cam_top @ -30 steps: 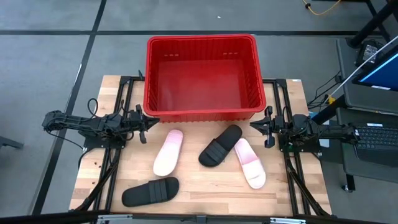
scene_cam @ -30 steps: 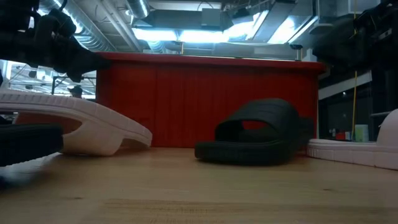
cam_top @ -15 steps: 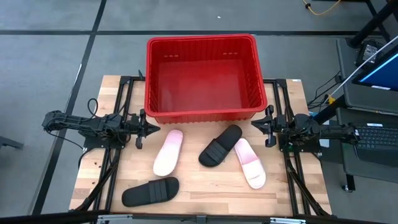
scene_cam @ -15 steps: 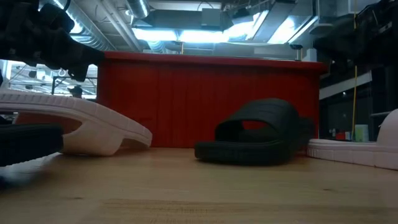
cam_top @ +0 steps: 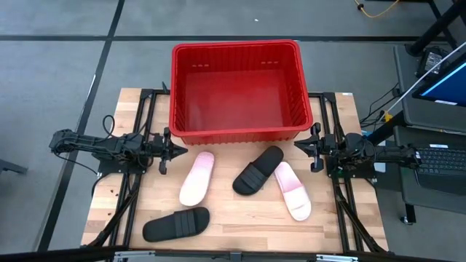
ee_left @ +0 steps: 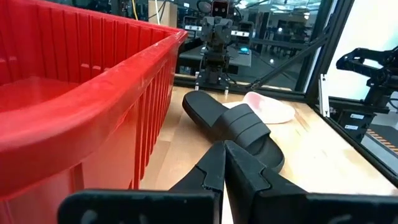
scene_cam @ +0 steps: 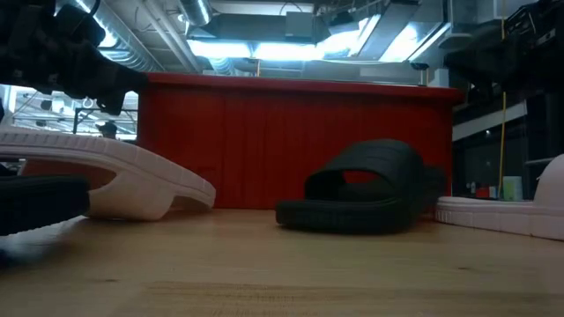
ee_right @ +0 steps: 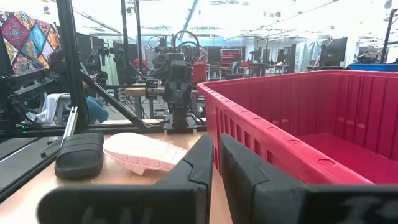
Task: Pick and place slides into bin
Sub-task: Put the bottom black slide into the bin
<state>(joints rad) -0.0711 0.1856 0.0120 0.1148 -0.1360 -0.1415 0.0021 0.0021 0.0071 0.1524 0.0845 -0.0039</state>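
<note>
Left end effector (cam_top: 169,150) sits at the left counter edge just off the near-left corner of the large bright red ribbed plastic bin (cam_top: 236,49), fingers pressed together on nothing. Bin is at the far side of the light wooden counter (cam_top: 240,227), and looks bare inside. All four slides are on the counter: black ribbed-strap slide (cam_top: 175,223) near the front left, pale pink slide (cam_top: 196,177) just ahead of the left end effector's reach, second black slide (cam_top: 258,170) centre, leaning against or overlapping the second pale pink slide (cam_top: 293,190) to its right; can't tell which is on top. Right end effector (cam_top: 314,146) waits at the right edge by the bin's near-right corner, fingers nearly together with a thin gap, gripping nothing. My read: task not started, this is pre-pick. Next move for the left arm probably needs the fingers spread, then a short reach inward and down onto the nearest pink slide, grabbing by strap or sole edge, lifting over the rolled rim.
</note>
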